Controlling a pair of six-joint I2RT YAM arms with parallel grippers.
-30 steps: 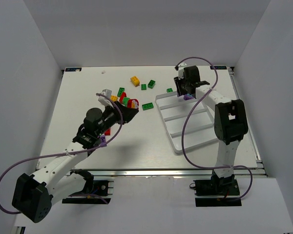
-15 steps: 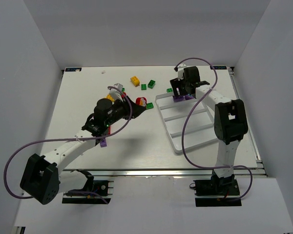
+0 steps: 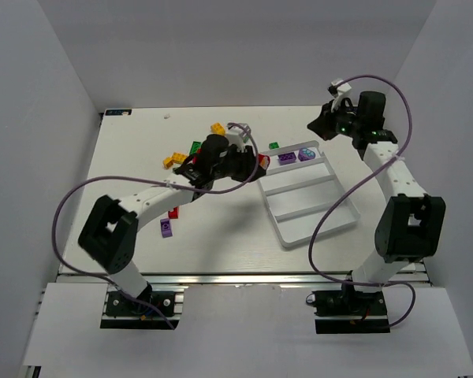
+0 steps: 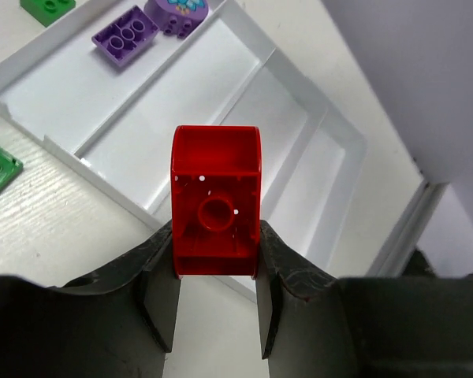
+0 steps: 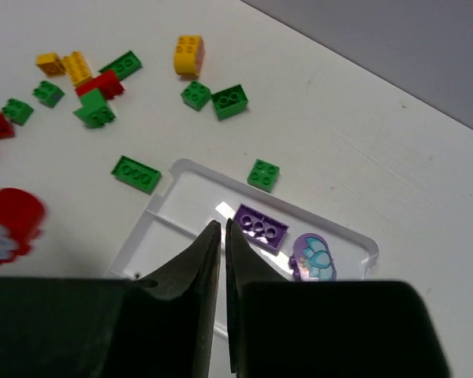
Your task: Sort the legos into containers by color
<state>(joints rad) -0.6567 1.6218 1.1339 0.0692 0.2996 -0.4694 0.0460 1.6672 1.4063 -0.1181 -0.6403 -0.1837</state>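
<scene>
Well, from where I stand a fair bit is hidden. The left pincer (image 4: 216, 250) is clamped on the red brick (image 4: 216, 177) and covers its lower sides. Its wrist view shows only the hollow underside with one round tube, the studs turned away. In the right wrist view the same brick is a blurred red shape with a white flower, cut off at the left edge. The left pincer's fingers (image 4: 159, 303) also block the near part of the tray (image 3: 309, 206).

A second ago the left arm was over the pile in the middle of the counter (image 3: 134, 165). It has since swung across to the tray's left end, carrying the red brick. The right pincer (image 5: 223, 232) was low over the far compartment then. It has now lifted back towards the far right, fingers together with nothing between them. That leaves the flat purple brick (image 5: 261, 227) and the round-topped purple brick (image 5: 311, 257) uncovered in the far compartment, near each other but apart. A green brick (image 5: 263, 174) lies on the counter just outside that compartment's wall.

The red brick's long axis runs along the fingers, its arched end pointing out over the tray. The compartments run left to right across the counter, angled slightly away on the right, and the flat purple brick lies lengthwise along its own
</scene>
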